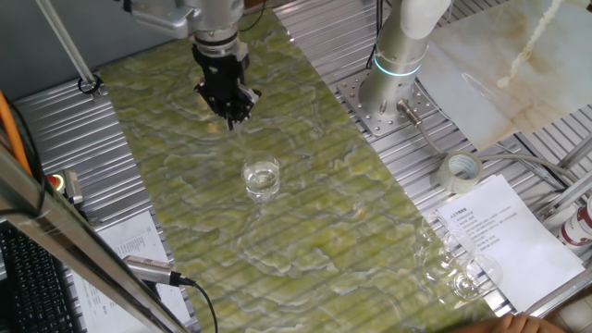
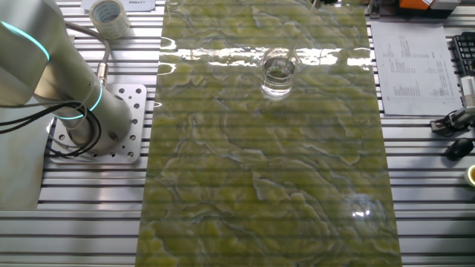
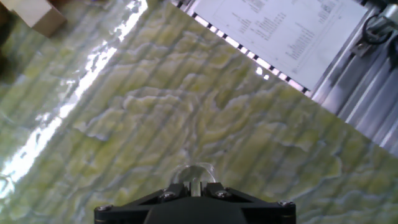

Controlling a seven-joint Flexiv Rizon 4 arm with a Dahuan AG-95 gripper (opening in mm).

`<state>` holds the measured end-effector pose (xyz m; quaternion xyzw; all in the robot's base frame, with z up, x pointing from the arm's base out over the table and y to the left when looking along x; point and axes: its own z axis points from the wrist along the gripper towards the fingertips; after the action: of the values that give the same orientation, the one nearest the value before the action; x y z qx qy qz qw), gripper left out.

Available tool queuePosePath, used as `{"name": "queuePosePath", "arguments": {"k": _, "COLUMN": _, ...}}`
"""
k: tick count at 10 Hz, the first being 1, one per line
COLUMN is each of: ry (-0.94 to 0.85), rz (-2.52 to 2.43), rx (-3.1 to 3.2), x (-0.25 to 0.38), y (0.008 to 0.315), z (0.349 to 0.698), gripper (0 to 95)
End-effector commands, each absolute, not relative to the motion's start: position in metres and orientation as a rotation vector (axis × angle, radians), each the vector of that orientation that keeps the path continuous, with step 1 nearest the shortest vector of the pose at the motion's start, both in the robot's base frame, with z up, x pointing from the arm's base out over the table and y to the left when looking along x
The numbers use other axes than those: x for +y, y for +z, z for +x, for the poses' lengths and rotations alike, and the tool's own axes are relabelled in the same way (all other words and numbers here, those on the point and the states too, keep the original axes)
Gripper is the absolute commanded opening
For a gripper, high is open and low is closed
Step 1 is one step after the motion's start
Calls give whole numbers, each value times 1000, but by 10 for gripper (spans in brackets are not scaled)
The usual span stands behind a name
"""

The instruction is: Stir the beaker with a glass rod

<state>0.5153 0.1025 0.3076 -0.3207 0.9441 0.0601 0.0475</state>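
The beaker (image 1: 261,178) is a short clear glass standing upright on the green marbled mat (image 1: 305,231). It also shows in the other fixed view (image 2: 279,73). My gripper (image 1: 233,117) hangs fingers down above the mat, behind and a little left of the beaker, and apart from it. In the hand view the gripper (image 3: 196,188) is shut on the glass rod (image 3: 196,175). The rod shows there as a thin pale strip between the dark fingers (image 3: 169,194). The beaker shows in the hand view as a clear round outline behind the fingertips. The gripper is out of the other fixed view.
A translucent tape roll (image 1: 461,171) and a printed sheet (image 1: 504,227) lie right of the mat. A cluster of clear round glass vessels (image 1: 455,266) stands at the front right. The arm's base (image 1: 387,88) is bolted beside the mat. A keyboard (image 1: 28,277) lies at the left.
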Motion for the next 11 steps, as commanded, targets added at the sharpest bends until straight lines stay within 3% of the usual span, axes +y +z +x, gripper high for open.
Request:
{"name": "queuePosePath", "arguments": {"k": 1, "ry": 166, "rz": -998, "rx": 2907, "x": 101, "y": 304, "z": 520, "gripper": 0}}
{"name": "queuePosePath", "arguments": {"k": 11, "ry": 184, "rz": -982, "rx": 2917, "x": 105, "y": 301, "z": 521, "gripper": 0}}
